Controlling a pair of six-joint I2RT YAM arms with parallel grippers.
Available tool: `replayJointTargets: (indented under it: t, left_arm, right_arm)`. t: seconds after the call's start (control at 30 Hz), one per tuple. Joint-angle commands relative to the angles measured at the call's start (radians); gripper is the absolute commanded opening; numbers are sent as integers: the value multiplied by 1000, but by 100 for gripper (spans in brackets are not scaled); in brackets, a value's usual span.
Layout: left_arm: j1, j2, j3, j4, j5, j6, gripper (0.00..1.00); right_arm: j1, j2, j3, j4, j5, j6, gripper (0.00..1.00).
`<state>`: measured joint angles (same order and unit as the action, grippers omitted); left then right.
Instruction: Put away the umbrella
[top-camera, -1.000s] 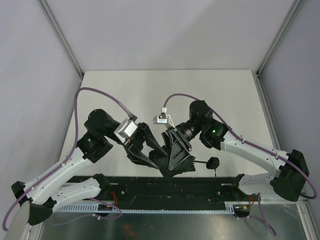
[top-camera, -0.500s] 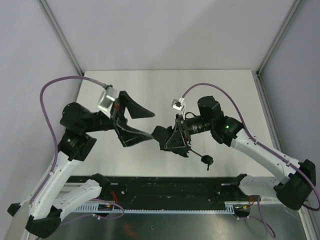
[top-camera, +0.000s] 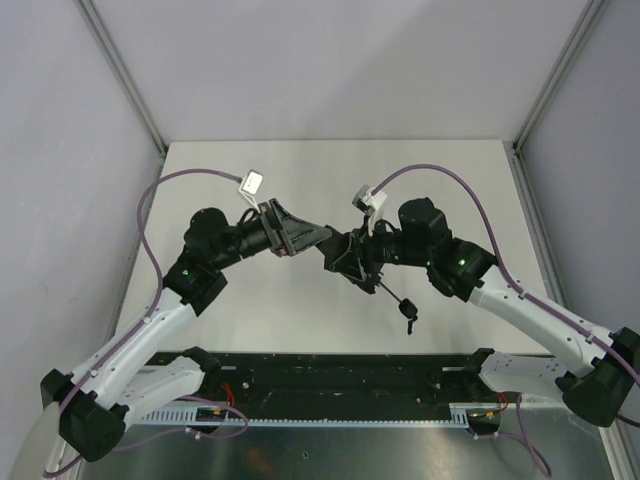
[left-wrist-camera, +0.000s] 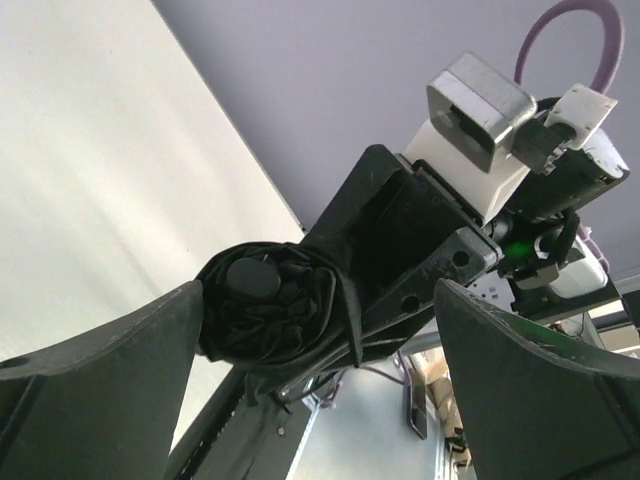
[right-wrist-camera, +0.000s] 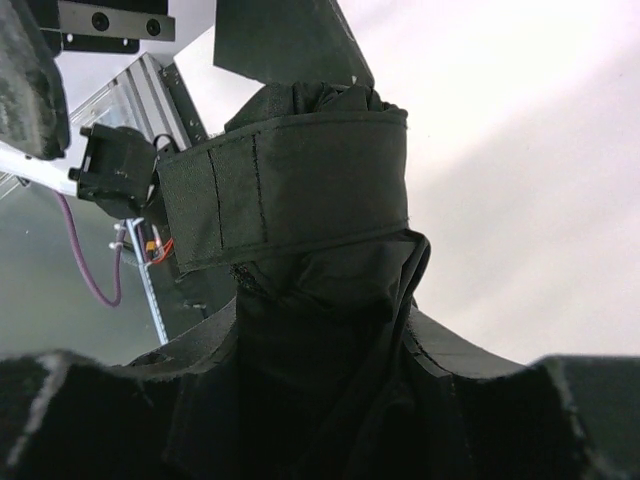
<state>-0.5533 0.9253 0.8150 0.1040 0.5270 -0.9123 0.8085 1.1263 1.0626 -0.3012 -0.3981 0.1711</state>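
Black fabric, rolled into a tight bundle, is what we are looking at in the middle of the scene. The umbrella (left-wrist-camera: 270, 315) is hanging in the air above the white table (top-camera: 250, 170), between the two arms.

The right gripper (top-camera: 348, 257) is holding it, its jaws pressing in on the folded cloth from both sides. In the right wrist view we are seeing the fabric bulging up out of that grip, with a wide fabric band (right-wrist-camera: 290, 190) wrapping round the bundle.

The left gripper (top-camera: 310, 238) is facing the free end of the umbrella with its jaws standing wide apart. From the left wrist view its two fingers (left-wrist-camera: 110, 380) are framing the bundle on either side. We cannot tell whether either one is brushing the cloth. The small round cap (left-wrist-camera: 252, 276) is pointing towards that camera.

In the top view a thin black shaft (top-camera: 390, 296) is sticking out from the umbrella towards the near edge of the table. It is ending in a small dark piece (top-camera: 408, 313) that we cannot make out clearly. That piece is up in the air, not resting on the table.
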Motion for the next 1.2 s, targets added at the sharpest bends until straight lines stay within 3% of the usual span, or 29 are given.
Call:
replayJointTargets:
  t: [0.0,0.13,0.57,0.97,1.17]
  left_arm:
    - [-42,10,32,126,-100,-8,99]
    - [-57,-8,-6,130,-148,11,99]
    - [-65,38,-57,179,-51,33,99]
    - [-59,-11,-99,176,-178,53,99]
    - [-61,4,-76,245,-82,73,97]
  right_arm:
    - [6,-21,37,135,29,-3,0]
    - [-2,-30,38,144,5,15,0]
    - [-29,-41,38,202,-84,76,0]
    - [-34,-65,37,236,-134,112,0]
    - [-34,-52,34,283,-170,152,0]
